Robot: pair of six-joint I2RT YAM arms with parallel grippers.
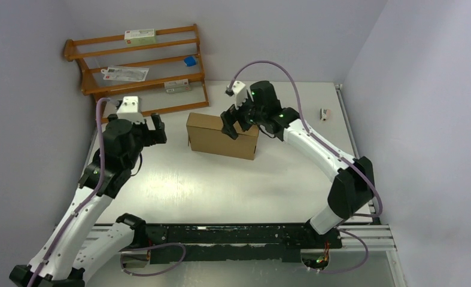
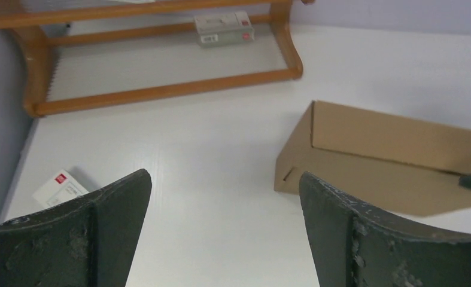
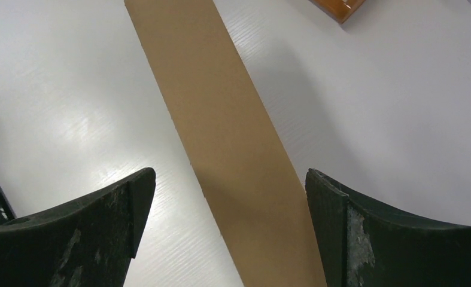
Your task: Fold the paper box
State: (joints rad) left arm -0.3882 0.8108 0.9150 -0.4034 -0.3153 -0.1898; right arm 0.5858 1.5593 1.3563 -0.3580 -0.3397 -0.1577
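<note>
Bare desk [image 1: 179, 179] lies open between the left hand [image 1: 157, 129] and the box [image 1: 212, 137], and along its near side; a wooden rack [image 1: 140, 89] blocks the far-left corner.

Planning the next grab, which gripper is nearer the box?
Right. The right gripper hangs open over the box; the left gripper sits open off to its left, apart.

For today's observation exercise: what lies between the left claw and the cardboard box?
Only bare table separates the left claw and box, per the left wrist view.

White arm links [image 1: 313, 149], black joints [image 1: 349, 188]; lilac cables [image 1: 269, 62] — green LEDs [image 1: 279, 115]; scuffed black jaws.
</note>
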